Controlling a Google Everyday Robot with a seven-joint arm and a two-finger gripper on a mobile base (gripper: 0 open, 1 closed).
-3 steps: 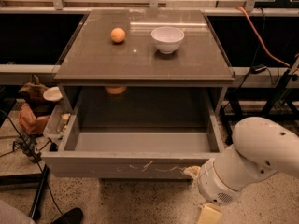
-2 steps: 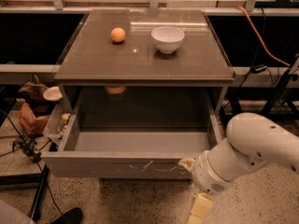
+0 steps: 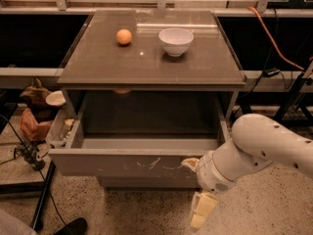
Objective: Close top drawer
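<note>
Now the arm has swung left, so its wrist sits against the right end of the top drawer, on the scratched front. The gripper hangs just below that front, aimed at the floor; it is open. The drawer is already pushed partly in, so the push has begun. Its interior looks empty but for something orange at the back left. Left of it, 1 black stand leg stands near.
</note>
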